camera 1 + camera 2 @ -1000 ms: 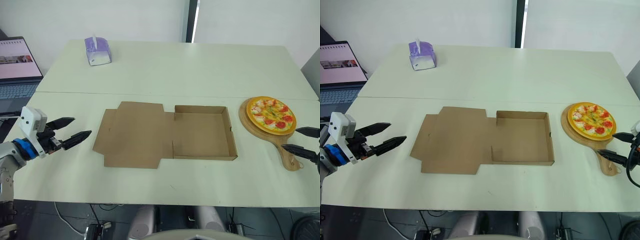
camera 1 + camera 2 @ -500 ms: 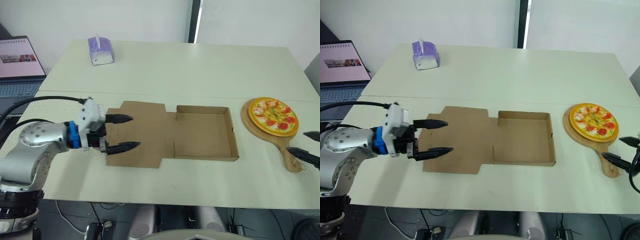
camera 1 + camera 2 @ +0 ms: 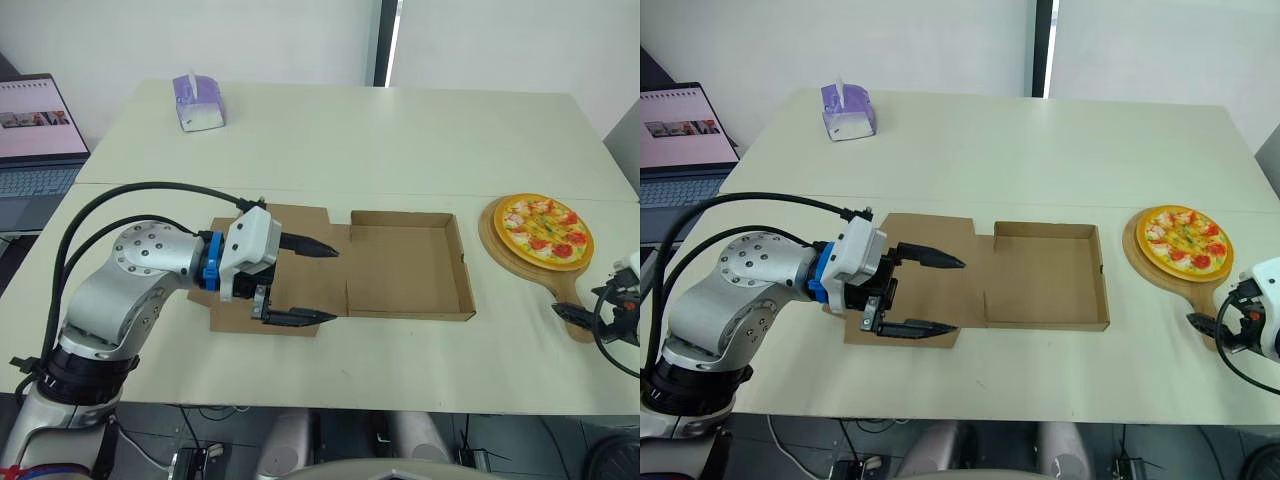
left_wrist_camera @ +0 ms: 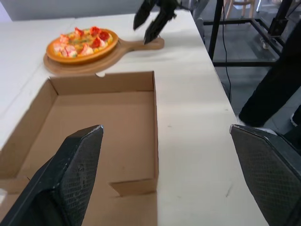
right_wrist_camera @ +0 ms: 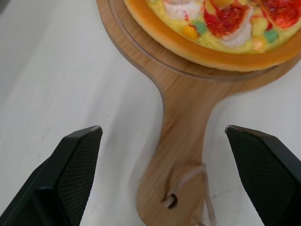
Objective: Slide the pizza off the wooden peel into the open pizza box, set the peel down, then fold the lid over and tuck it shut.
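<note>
Table (image 3: 400, 130) holds pizza box (image 3: 400, 270), peel (image 3: 566, 297), tissue box (image 3: 196, 102).

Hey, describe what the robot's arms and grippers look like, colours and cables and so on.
The left arm is rounded silver-grey metal, with a blue wrist ring, a white boxy housing and a thick black cable looping off it. The left gripper has two black tapering fingers with cross-hatched pads. The right gripper matches, with a white housing and thin black cables.

My left gripper (image 3: 335, 285) covers part of the pizza box lid (image 3: 300, 222) — and the laptop (image 3: 35, 130) is cut off at the edge.
</note>
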Robot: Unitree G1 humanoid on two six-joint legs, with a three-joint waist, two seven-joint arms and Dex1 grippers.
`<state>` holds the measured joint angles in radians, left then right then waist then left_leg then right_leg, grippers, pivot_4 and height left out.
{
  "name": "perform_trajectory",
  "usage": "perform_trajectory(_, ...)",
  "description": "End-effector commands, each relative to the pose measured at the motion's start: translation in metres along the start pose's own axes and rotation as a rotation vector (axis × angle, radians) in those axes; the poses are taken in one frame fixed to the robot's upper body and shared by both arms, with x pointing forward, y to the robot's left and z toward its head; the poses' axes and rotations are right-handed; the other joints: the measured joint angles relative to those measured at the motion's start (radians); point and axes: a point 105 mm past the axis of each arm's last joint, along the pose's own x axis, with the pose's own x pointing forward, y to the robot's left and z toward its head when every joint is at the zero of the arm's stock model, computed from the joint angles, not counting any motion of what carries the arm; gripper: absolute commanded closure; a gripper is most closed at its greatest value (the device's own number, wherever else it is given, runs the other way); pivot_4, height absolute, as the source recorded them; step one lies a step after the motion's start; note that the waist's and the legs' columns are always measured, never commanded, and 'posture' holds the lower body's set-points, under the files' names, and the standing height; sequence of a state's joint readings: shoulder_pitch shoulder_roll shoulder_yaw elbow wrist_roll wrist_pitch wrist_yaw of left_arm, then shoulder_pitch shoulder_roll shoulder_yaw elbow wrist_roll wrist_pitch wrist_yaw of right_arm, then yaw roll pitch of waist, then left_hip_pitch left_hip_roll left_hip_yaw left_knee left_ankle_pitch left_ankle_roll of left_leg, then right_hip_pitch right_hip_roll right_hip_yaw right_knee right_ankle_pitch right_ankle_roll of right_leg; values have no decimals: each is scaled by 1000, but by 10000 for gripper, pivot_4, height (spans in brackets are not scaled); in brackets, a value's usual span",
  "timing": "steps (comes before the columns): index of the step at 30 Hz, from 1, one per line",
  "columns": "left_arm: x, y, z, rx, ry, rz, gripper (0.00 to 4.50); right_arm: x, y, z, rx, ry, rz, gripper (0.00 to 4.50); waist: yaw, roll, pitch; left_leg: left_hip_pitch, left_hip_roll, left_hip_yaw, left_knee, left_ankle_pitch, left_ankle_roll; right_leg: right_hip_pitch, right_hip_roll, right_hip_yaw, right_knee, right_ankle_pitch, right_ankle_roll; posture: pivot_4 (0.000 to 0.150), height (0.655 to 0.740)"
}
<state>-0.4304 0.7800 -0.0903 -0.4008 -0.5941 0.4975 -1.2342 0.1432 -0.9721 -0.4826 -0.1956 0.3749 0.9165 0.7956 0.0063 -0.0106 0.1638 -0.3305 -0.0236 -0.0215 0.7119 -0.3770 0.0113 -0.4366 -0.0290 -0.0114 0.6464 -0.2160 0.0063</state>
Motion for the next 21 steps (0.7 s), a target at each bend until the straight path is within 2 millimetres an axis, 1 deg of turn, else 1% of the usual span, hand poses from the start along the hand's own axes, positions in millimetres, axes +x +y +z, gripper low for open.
perform_trajectory(1, 1, -3, 4, 18, -9, 1, 354, 4, -11, 4, -3, 8, -34, 0, -1, 0, 0, 0, 0, 0, 0, 0, 0, 0, 0, 0, 0, 0, 0, 1500, 7251)
perform_trajectory(3, 1, -4, 4, 12, -10, 3, 354, 8, -16, 5, 5, 16, -44, 0, -3, 0, 0, 0, 0, 0, 0, 0, 0, 0, 0, 0, 0, 0, 0, 1500, 7251)
perform_trajectory(6, 2, -5, 5, 6, -18, 7, 354, 14, -17, 5, 34, 19, -20, 0, -5, 0, 0, 0, 0, 0, 0, 0, 0, 0, 0, 0, 0, 0, 0, 1500, 7251)
perform_trajectory(10, 3, -5, 3, 3, -19, 14, 354, 24, -20, 3, 66, 25, 11, 0, -6, 0, 0, 0, 0, 0, 0, 0, 0, 0, 0, 0, 0, 0, 0, 1500, 7251)
perform_trajectory(13, 3, -4, 3, -19, -31, 27, 354, 31, -26, -1, 62, 62, 12, 0, -6, 0, 0, 0, 0, 0, 0, 0, 0, 0, 0, 0, 0, 0, 0, 1500, 7251)
perform_trajectory(20, 0, -2, -6, -29, -16, 52, 354, 40, -23, -4, 47, 88, 46, 0, -7, -3, -1, 1, 0, 0, 1, 0, 0, 1, 0, 0, 0, 0, 0, 1500, 7251)
perform_trajectory(21, 0, -1, -6, -29, -16, 55, 0, 42, -23, -5, 47, 90, 42, 3820, -7, -4, -2, 1, 0, 0, 1, 0, 0, 1, 0, 0, 0, 0, 0, 1500, 7251)
